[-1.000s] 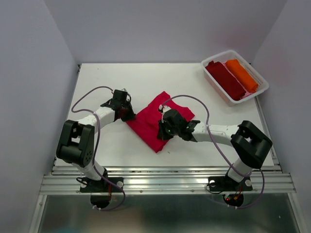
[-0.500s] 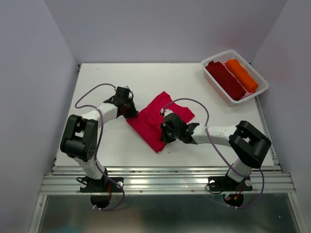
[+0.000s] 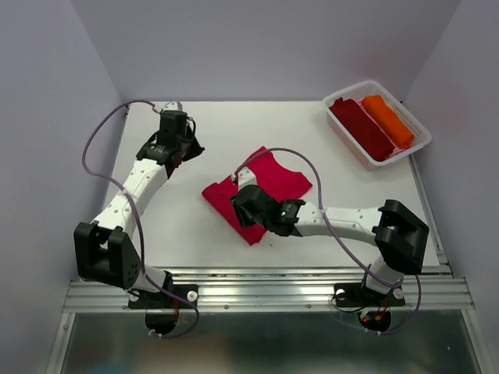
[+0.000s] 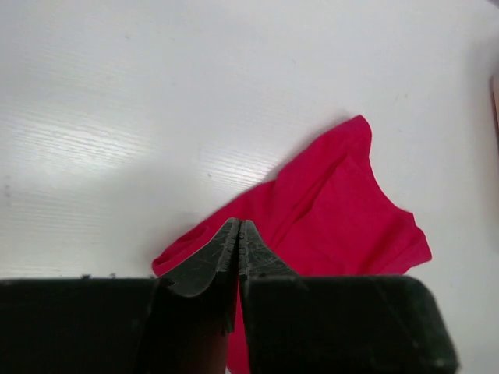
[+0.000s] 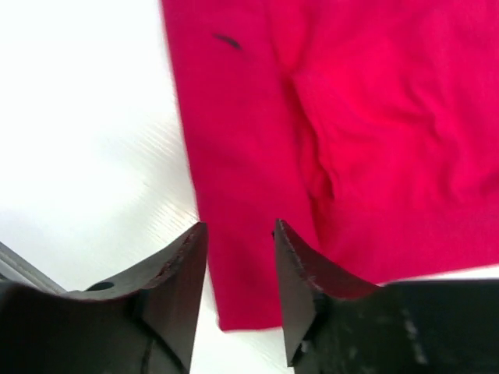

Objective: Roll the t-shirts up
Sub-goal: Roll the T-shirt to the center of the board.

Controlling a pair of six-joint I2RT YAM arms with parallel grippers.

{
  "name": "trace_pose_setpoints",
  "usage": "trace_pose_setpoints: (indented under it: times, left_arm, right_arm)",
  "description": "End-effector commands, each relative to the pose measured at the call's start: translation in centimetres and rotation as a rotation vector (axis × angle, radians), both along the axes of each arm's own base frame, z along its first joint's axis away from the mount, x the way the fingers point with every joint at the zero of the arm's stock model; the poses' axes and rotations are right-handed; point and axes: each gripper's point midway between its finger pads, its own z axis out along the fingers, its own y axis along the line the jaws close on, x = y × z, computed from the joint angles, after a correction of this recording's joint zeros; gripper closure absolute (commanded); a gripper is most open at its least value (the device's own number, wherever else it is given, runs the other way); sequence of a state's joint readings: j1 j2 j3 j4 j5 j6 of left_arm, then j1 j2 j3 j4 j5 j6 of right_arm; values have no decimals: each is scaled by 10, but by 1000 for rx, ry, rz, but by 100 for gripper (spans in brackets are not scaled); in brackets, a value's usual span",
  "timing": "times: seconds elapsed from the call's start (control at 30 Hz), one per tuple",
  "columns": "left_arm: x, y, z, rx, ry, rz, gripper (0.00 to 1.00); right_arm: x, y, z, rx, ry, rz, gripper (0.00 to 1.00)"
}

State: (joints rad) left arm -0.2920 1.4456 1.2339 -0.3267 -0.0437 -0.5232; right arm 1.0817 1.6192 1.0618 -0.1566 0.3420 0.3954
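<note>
Left gripper (image 4: pixel 238 227) swings clear of the red t-shirt (image 3: pixel 274 174), pinched together, empty; right gripper (image 5: pixel 240 234), spread apart, shifts to its edge for rolling.

Stretches the left arm (image 3: pixel 129 191) from the lower left up to the upper left of the overhead frame, left gripper (image 4: pixel 238 234) pressed together, fingers meeting with no gap. Reaches the right arm (image 3: pixel 343 220) low and leftward to frame centre, right gripper (image 5: pixel 239 230) pointing down, fingers parted narrowly.
</note>
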Motion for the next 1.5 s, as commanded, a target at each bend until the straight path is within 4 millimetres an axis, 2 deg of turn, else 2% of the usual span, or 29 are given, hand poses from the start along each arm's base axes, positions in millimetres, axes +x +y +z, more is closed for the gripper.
trace_pose_setpoints:
  times: [0.0, 0.03, 0.07, 0.1, 0.13, 0.17, 0.27, 0.3, 0.4, 0.6, 0.73, 0.83, 0.9, 0.93, 0.97, 1.1, 1.17, 1.2, 1.23, 1.27, 1.3, 1.33, 1.37, 1.43, 1.47]
  left_arm:
    - [-12, 55, 6, 75, 29, 129, 85]
    - [-15, 64, 6, 72, 32, 149, 85]
    - [-16, 82, 6, 67, 33, 195, 85]
    - [-21, 90, 7, 61, 27, 213, 85]
    - [-23, 97, 7, 59, 23, 230, 85]
    - [-28, 106, 6, 60, 20, 255, 84]
    - [-33, 112, 2, 60, 25, 271, 85]
    - [-33, 112, 0, 60, 30, 271, 84]
    - [-36, 114, -8, 66, 49, 274, 84]
    - [-39, 117, -13, 73, 61, 287, 84]
    - [-38, 119, -15, 71, 62, 299, 84]
    - [-38, 119, -17, 69, 67, 297, 84]
    - [-39, 118, -19, 67, 72, 295, 85]
    - [-39, 118, -20, 66, 74, 294, 85]
    - [-39, 118, -21, 65, 75, 293, 85]
    - [-40, 117, -23, 65, 77, 289, 85]
    - [-41, 117, -23, 65, 77, 287, 85]
    - [-41, 117, -24, 63, 77, 285, 85]
    - [-41, 116, -24, 63, 78, 283, 85]
    - [-41, 116, -23, 62, 76, 281, 85]
    - [-41, 116, -24, 63, 79, 279, 85]
    - [-41, 116, -24, 65, 79, 279, 85]
    - [-41, 116, -23, 64, 76, 279, 85]
    - [-41, 116, -23, 64, 75, 277, 85]
    - [-40, 116, -22, 63, 71, 274, 85]
  right_arm:
    - [5, 22, 16, -82, -140, 4, 52]
    - [5, 26, 7, -117, -141, 10, 48]
    - [10, 27, 6, -132, -155, -1, 42]
    - [10, 37, 11, -134, -169, 7, 40]
    - [9, 42, 1, -161, -168, 11, 38]
    - [14, 48, 6, -161, -183, 8, 36]
    - [16, 58, -3, -194, -195, 21, 36]
    - [14, 65, -1, -188, -203, 29, 36]
    - [16, 71, -9, -224, -222, 27, 36]
    - [19, 73, -28, -255, -212, 16, 35]
    - [14, 72, -52, -292, -193, 17, 36]
    - [17, 66, -66, -324, -199, -19, 40]
    - [20, 60, -76, -352, -207, -53, 49]
    - [21, 59, -78, -355, -209, -63, 56]
    - [22, 58, -79, -357, -211, -74, 71]
    - [15, 66, -71, -292, -170, -54, 91]
    - [8, 73, -67, -239, -138, -23, 97]
    - [10, 76, -55, -186, -128, -29, 98]
    - [5, 78, -54, -164, -106, -12, 99]
    - [2, 82, -53, -123, -65, 15, 99]
    - [5, 85, -39, -53, -45, 5, 99]
    - [4, 87, -34, -18, -23, 16, 99]
    - [-4, 89, -37, 16, 31, 52, 99]
    - [2, 91, -19, 127, 79, 52, 99]
    - [-4, 94, -16, 172, 126, 89, 99]
